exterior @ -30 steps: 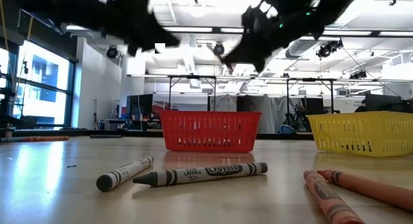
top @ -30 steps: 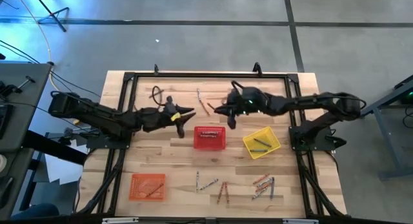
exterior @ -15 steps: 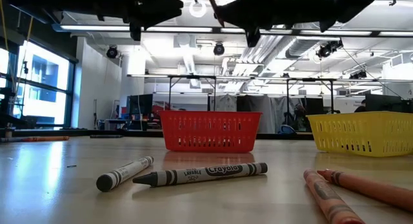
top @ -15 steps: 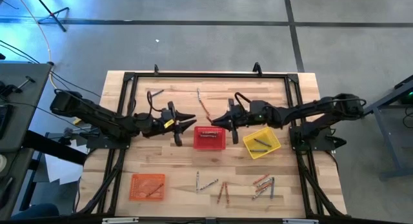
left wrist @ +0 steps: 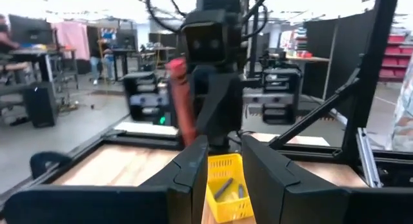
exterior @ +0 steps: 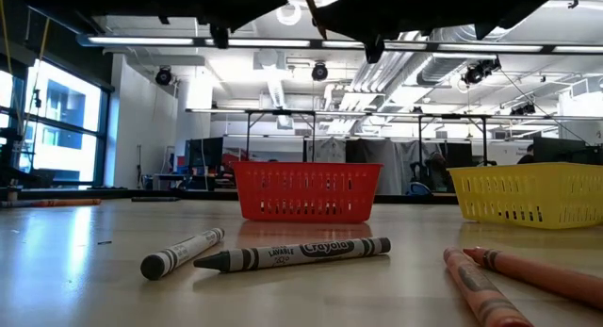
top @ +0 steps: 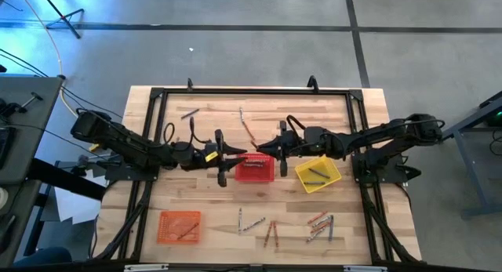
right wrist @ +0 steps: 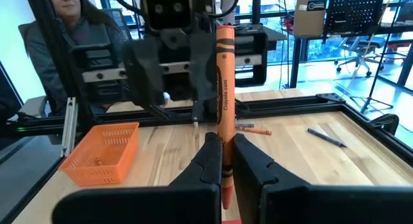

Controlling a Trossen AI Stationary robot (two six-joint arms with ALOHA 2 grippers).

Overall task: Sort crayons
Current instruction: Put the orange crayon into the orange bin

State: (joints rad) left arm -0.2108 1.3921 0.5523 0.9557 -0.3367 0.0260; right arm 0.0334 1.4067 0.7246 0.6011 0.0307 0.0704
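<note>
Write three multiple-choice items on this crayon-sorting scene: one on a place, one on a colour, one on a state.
1. Where does the red basket stand?
A. Between the two end effectors
B. At the table's near left corner
C. Inside the yellow basket

2. What colour is the basket at the table's near left?
A. Yellow
B. Orange
C. Blue

3. What is the right end effector doing?
A. Hanging open and empty
B. Resting inside a basket
C. Shut on an upright orange crayon

Answers:
1. A: the high view shows it between the left end effector and the right one.
2. B: it is orange in the high view, while the yellow basket sits right of the red one.
3. C: the right wrist view shows the fingers pinching the crayon's lower end.
</note>
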